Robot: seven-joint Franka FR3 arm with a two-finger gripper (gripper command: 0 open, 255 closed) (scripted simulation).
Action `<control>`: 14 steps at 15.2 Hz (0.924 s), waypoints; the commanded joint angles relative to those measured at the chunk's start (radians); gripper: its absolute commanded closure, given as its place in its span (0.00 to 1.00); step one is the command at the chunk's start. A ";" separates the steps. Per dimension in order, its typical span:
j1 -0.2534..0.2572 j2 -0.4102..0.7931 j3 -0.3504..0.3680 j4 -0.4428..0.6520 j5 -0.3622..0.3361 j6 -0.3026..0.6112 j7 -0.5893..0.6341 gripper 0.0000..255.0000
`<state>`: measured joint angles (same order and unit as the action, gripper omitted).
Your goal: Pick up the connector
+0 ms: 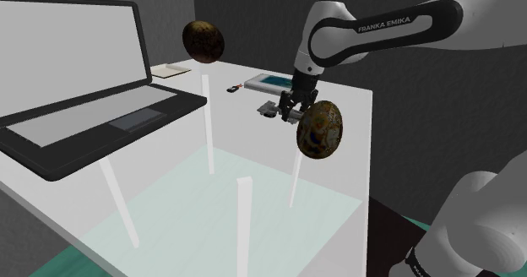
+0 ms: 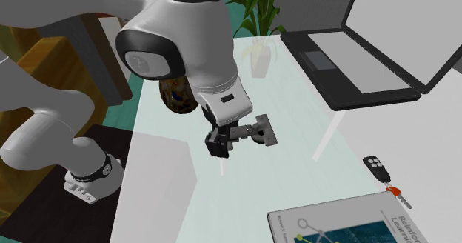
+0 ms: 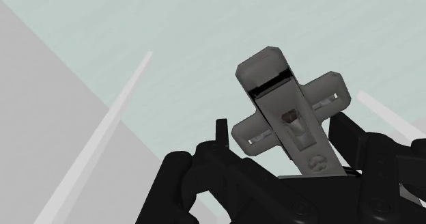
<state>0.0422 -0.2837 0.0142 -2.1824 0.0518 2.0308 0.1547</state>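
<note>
The black two-finger gripper [image 2: 226,136] is clamped on one end of the small grey cross-shaped connector [image 2: 263,130]. In the wrist view the black fingers [image 3: 347,139] sit narrow, pinching the connector's stem while its crossbar and boxy head stick out beyond them.

The connector hangs over the pale translucent tabletop [image 2: 311,123], well apart from the open black laptop [image 2: 355,56] and off to the shoulder view's right of it. It looks to be clear of the surface, though I can't say by how much.

To my eye the grab is made and the lift is the step in hand. The hold is out at one end, so most of the piece overhangs the pads and could swing or slip if the arm jerks. I'd raise it straight up, slowly, with steady squeeze and no wrist twist until it is plainly high.

A brown speckled egg-shaped object [image 1: 319,130] shows close under the gripper in the shoulder view, farther from the laptop than the connector is. Any sideways drift that way risks a knock, so going vertical seems safest.
</note>
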 commanded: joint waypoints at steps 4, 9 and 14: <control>0.000 -0.003 0.000 0.048 -0.001 -0.053 0.002 1.00; 0.000 -0.006 -0.001 0.113 -0.003 -0.120 0.005 1.00; -0.001 -0.003 -0.001 0.183 -0.004 -0.188 0.008 1.00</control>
<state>0.0412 -0.2861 0.0126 -2.0146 0.0484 1.8590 0.1610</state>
